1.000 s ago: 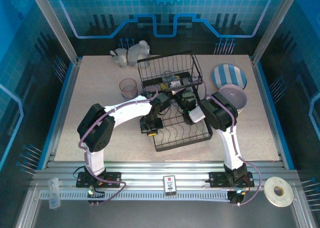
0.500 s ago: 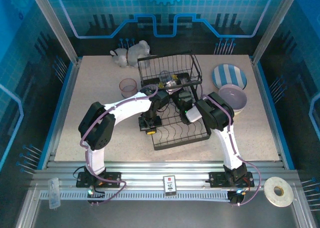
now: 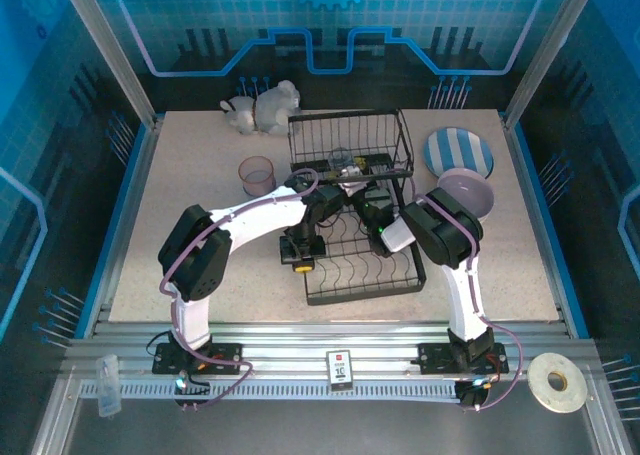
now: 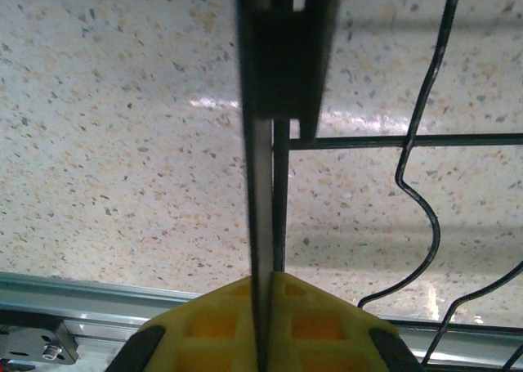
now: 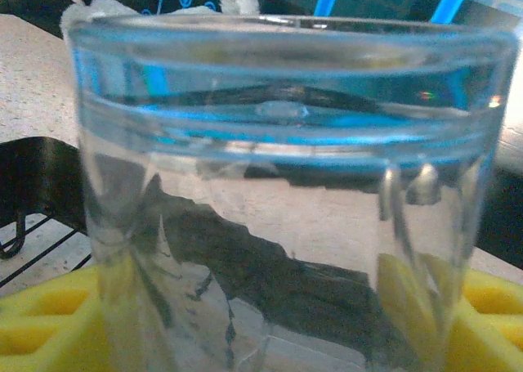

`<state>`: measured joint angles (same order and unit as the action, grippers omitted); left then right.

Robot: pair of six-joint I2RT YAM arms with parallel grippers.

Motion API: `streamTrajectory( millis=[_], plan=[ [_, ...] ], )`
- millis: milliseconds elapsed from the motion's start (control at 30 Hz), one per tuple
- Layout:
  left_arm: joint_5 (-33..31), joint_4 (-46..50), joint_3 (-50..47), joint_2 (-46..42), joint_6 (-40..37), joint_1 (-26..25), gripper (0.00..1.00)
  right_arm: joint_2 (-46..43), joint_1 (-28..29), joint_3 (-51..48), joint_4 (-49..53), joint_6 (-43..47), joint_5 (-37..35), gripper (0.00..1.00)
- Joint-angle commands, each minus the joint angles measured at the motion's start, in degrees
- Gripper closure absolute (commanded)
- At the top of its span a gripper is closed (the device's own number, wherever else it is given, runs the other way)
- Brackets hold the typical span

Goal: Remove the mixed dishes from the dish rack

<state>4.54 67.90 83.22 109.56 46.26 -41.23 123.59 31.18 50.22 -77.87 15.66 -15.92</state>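
My left hand (image 3: pixel 300 259) is pressed shut on a thin black wire at the left edge of the dish rack (image 3: pixel 362 275), and the wire runs straight up between the yellow pads (image 4: pixel 221 323). The left arm rises from its base, bends at the elbow and reaches right across the worktop (image 3: pixel 180 195) to that edge, with the hand pointing down.

My right hand (image 5: pixel 270 323) is spread wide around the blue-grey tumbler (image 5: pixel 278 184). The glass fills the gap and its walls meet the yellow fingers on both sides. The right arm leans in over the rack from its right side, with the wrist reaching toward the raised tier at the far end.

The tumbler stands upside down with its base up and its long axis vertical, at the raised tier. The rack sits mid-worktop with its long axis running from the near edge to the far edge.

A pink tumbler (image 3: pixel 257 176) stands upright on the worktop left of the rack. A striped plate (image 3: pixel 458 153) and a lavender bowl (image 3: pixel 466 195) lie toward the far right corner. A white figurine (image 3: pixel 262 108) sits at the far edge.
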Motion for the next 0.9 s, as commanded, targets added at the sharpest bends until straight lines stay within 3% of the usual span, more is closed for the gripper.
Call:
streamTrajectory(
  millis=[0,467,867],
  plan=[
    [3.5,-13.2,4.9,2.4,-2.8,4.6,1.00,-2.0,7.4,-3.4,-3.8,8.9,12.2,0.62],
    [2.4,-11.3,8.4,2.9,-4.3,4.7,1.00,5.9,9.9,6.1,-3.7,14.6,14.9,0.63],
    [3.5,-14.1,5.3,1.5,-2.4,6.1,1.00,-0.5,9.1,0.5,-3.8,12.3,12.4,0.63]
  ],
)
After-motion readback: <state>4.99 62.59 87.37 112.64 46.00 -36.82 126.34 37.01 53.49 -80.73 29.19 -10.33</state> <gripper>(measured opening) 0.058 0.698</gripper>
